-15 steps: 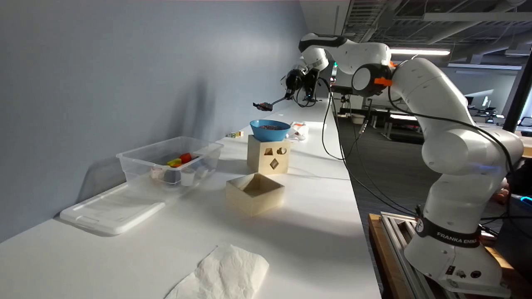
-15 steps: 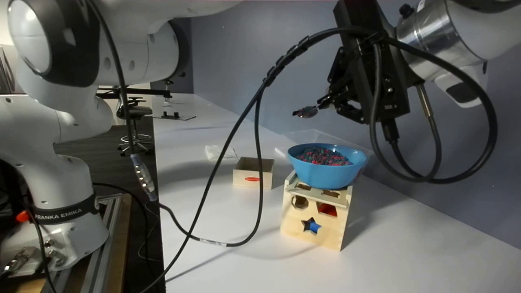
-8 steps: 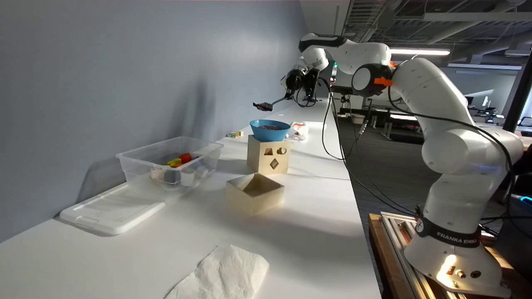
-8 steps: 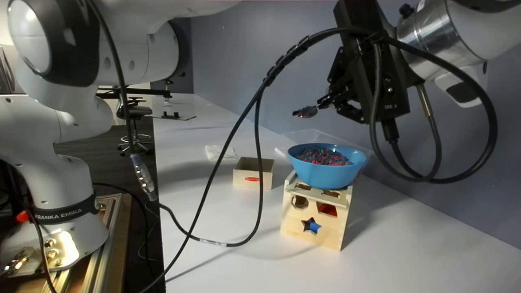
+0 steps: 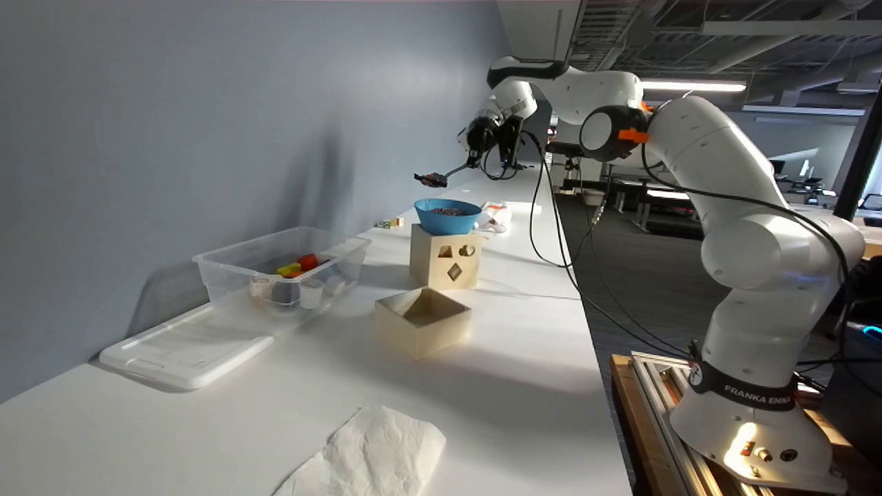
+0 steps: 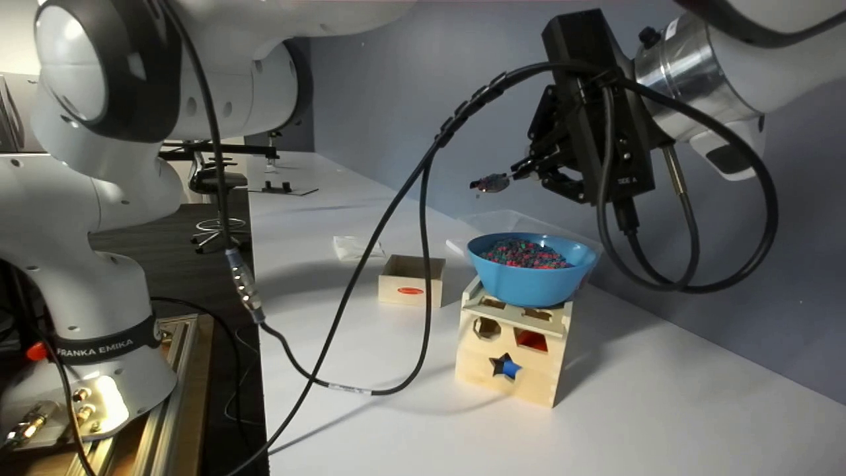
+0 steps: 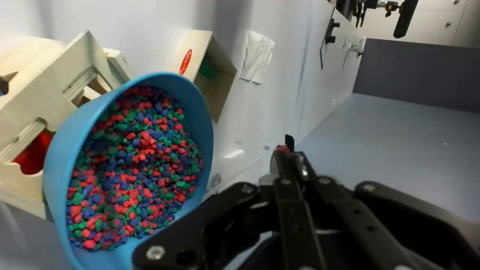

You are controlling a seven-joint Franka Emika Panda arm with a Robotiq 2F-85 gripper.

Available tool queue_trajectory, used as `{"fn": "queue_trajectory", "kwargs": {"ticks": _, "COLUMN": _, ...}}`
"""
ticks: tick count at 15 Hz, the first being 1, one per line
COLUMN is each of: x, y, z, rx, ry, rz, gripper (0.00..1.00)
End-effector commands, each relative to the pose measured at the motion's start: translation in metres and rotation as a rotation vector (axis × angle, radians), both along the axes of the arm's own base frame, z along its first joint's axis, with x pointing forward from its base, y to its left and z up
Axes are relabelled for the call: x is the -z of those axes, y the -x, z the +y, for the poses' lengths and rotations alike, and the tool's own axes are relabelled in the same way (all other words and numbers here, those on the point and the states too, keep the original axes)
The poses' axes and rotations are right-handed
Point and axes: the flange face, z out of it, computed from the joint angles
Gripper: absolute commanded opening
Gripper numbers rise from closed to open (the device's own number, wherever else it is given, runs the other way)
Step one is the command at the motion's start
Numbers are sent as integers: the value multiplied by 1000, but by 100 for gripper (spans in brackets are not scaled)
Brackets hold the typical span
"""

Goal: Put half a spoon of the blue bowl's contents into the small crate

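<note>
My gripper (image 5: 474,162) (image 6: 519,170) (image 7: 296,161) is shut on the spoon's handle. The spoon (image 5: 431,180) (image 6: 490,184) is heaped with coloured pebbles and has a dark piece at its far end. It hangs roughly level above the blue bowl; a tiny speck shows under its tip in an exterior view. In the wrist view the fingers mostly hide the spoon (image 7: 274,165). The blue bowl (image 5: 448,222) (image 6: 529,284) (image 7: 195,105) holds red, green and blue pebbles. The small crate (image 5: 422,341) (image 6: 400,294) (image 7: 200,43) is an open wooden box; something green lies inside it.
The bowl stands on a wooden shape-sorter box (image 5: 427,258) (image 6: 509,390). A clear tub (image 5: 220,272) with coloured items and its white lid (image 5: 186,351) lie by the wall. A paper towel (image 5: 379,448) lies on the table. The arm's black cable (image 6: 423,344) hangs near the crate.
In the last half second my gripper and the loaded spoon have shifted slightly left and a little lower in both exterior views. The bowl and crate have not moved. A light now shines on the robot base.
</note>
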Motion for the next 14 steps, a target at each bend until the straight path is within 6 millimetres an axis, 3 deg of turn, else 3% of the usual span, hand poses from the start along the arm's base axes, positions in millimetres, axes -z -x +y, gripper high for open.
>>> {"fn": "queue_trajectory", "kwargs": {"ticks": 1, "x": 3, "y": -12, "z": 20, "rx": -53, "ry": -10, "rz": 7, "gripper": 1}}
{"fn": "queue_trajectory", "kwargs": {"ticks": 14, "x": 22, "y": -47, "z": 90, "rx": -219, "ry": -1, "rz": 59, "gripper": 1}}
